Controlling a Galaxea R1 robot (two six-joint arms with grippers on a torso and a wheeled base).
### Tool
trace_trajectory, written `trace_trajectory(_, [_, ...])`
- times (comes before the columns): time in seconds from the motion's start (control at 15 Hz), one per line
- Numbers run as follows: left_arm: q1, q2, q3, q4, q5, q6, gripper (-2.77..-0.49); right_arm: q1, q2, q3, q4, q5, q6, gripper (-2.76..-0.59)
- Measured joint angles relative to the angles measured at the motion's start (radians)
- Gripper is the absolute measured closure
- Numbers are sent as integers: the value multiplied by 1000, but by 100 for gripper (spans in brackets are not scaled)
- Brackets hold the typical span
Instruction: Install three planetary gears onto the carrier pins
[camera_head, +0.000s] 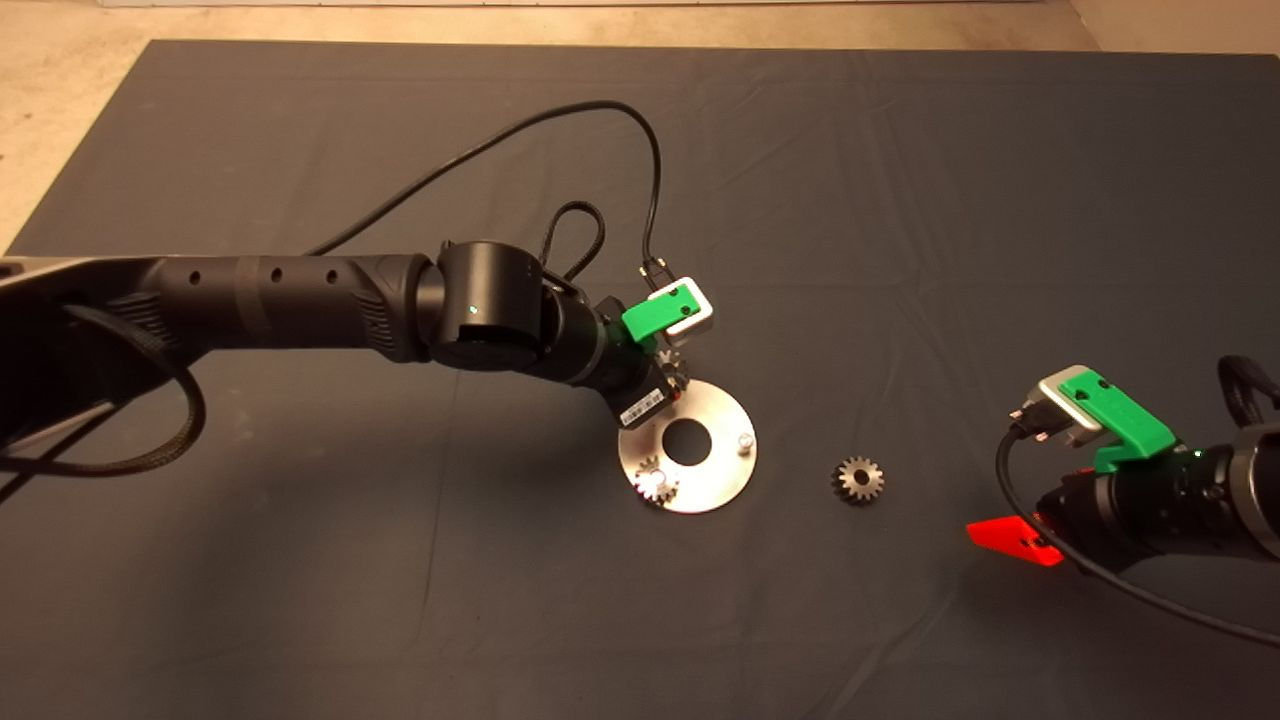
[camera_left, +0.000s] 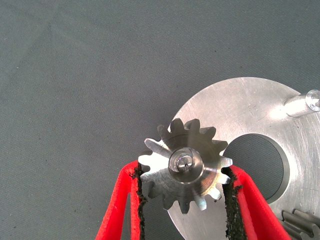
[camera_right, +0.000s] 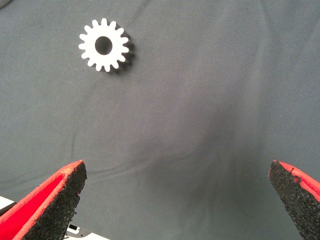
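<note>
Steel, hard and slick: your left gripper (camera_left: 184, 187) pinches one gear (camera_left: 184, 167) by its teeth, held above a pin on the disc (camera_head: 722, 470). Another gear (camera_head: 656, 485) sits mounted. Rightward, the loose gear (camera_head: 858, 480) lies on the mat; right gripper (camera_right: 177, 195) waits, fingers spread wide.

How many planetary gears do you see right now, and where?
3: one seated on the carrier disc near its front-left edge, one between the left claw fingers over a pin, one loose on the mat.
</note>
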Motion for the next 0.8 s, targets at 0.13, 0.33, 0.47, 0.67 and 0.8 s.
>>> trace_trajectory(0.13, [0,0,0,-1,0,0,-72,0,0,0,0,0,0,-273])
trace_trajectory(0.33, [0,0,0,-8,0,0,-72,0,0,0,0,0,0,-273])
trace_trajectory(0.47, [0,0,0,-27,-4,8,-72,0,0,0,0,0,0,-273])
trace_trajectory(0.67, [-3,0,0,-78,-7,71,-72,0,0,0,0,0,0,-273])
trace_trajectory(0.8, [-6,-1,0,-99,-7,82,-72,0,0,0,0,0,0,-273])
